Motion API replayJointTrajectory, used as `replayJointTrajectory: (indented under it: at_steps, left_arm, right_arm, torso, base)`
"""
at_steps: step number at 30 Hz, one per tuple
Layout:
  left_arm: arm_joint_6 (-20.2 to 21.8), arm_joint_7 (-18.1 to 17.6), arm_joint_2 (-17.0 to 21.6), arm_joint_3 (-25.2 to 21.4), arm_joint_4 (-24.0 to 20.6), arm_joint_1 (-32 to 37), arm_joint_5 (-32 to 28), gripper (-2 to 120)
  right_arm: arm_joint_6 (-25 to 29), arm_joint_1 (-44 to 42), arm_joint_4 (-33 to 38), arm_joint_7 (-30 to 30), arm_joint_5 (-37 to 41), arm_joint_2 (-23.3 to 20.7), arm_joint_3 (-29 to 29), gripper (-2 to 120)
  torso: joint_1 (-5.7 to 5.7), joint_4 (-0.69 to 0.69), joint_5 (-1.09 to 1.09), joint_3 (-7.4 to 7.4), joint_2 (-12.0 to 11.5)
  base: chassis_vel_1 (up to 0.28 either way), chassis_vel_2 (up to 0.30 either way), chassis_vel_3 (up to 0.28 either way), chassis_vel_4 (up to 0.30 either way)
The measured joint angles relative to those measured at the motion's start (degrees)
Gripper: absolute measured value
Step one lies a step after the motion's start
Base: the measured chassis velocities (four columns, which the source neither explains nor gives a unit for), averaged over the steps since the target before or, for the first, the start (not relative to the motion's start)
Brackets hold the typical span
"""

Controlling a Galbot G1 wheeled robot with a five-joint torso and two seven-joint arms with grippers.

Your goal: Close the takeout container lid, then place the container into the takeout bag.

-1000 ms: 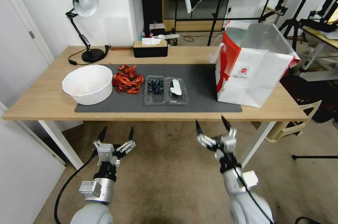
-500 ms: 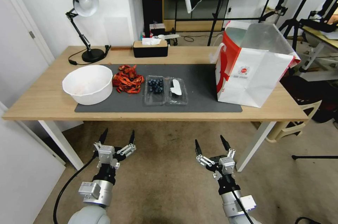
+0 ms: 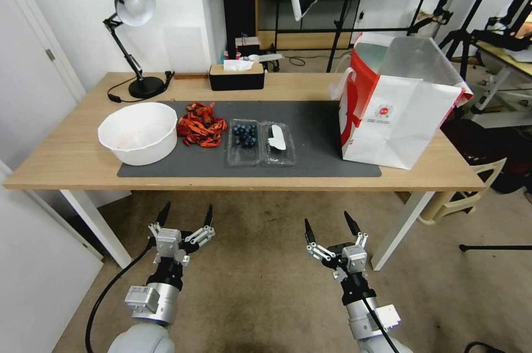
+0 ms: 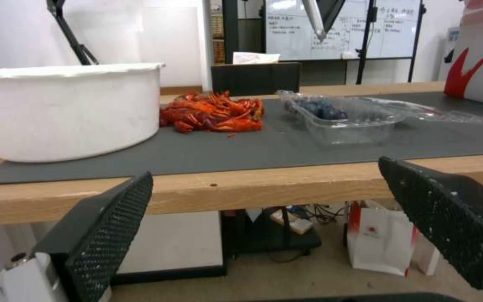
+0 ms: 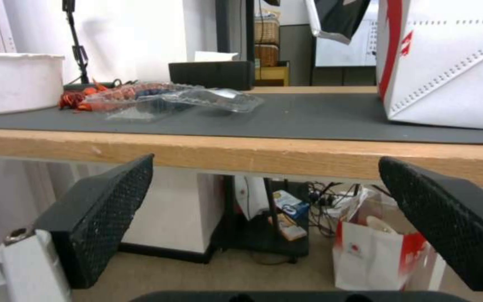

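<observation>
Both grippers, left (image 3: 185, 213) & right (image 3: 326, 223), spread wide, empty, below table edge. Container (image 3: 243, 141) on mat, lid (image 3: 277, 143) flat open; bag (image 3: 396, 120) near. Risk: thin plastic skids when lid's pushed, berries spill

The mat (image 3: 310, 120) was dark grey on a pale wood table (image 3: 66, 159). The bowl (image 3: 138, 132) was plain white, the crayfish (image 3: 201, 124) beside it orange-red. The container (image 3: 243, 142) was clear, its berries (image 3: 244, 134) dark blue, and the lid (image 3: 277, 144) clear with a white label (image 3: 275, 137). The bag (image 3: 396, 103) was white with red sides and a small red logo (image 3: 382, 111). The tissue box (image 3: 236, 77) and lamp (image 3: 130, 37) were black. Both grippers' pads (image 4: 113, 226) were black with a fine mesh pattern.
</observation>
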Motion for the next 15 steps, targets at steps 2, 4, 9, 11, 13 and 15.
replayJointTrajectory:
  at_steps: [2, 4, 9, 11, 13, 15]
  left_arm:
    - [0.0, 0.0, 0.0, 0.0, 0.1, 0.0, 0.0, 100]
    - [0.0, 0.0, 0.1, -0.1, 0.2, -0.1, -0.1, 100]
    - [-0.2, 0.0, 0.3, -0.3, 0.4, -0.2, -0.3, 100]
    - [-0.3, 0.0, 0.3, -0.3, 0.4, -0.2, -0.4, 100]
    - [-0.4, 0.0, 0.3, -0.3, 0.5, -0.3, -0.5, 100]
    - [-0.4, 0.0, 0.3, -0.3, 0.5, -0.3, -0.5, 100]
  right_arm:
    - [-0.9, 0.3, 0.2, -0.1, 0.7, 0.0, -0.4, 100]
    - [-2.6, 0.5, 0.8, -0.4, 2.8, 0.0, -1.1, 100]
    - [-10.8, 2.5, 4.1, -1.5, 16.7, -0.4, -3.8, 100]
    - [-12.4, 3.1, 4.6, -1.4, 19.4, -0.4, -4.2, 100]
    - [-18.4, 5.9, 6.8, -0.1, 29.1, -0.2, -5.6, 100]
    - [-20.6, 7.0, 7.6, 0.6, 32.6, 0.0, -6.1, 100]
  torso:
    - [0.0, 0.0, 0.0, 0.0, 0.0]
    - [0.0, 0.0, 0.0, 0.0, 0.0]
    - [0.0, 0.0, -0.01, 0.0, 0.0]
    - [0.0, -0.01, -0.01, 0.0, 0.0]
    - [0.0, 0.0, -0.01, 0.0, 0.0]
    - [0.0, 0.0, -0.01, 0.0, 0.0]
  base:
    - [0.0, 0.0, 0.0, 0.0]
    - [0.0, 0.0, 0.0, 0.0]
    - [0.0, 0.0, 0.0, 0.0]
    - [0.0, 0.0, 0.0, 0.0]
    - [0.0, 0.0, 0.0, 0.0]
    - [0.0, 0.0, 0.0, 0.0]
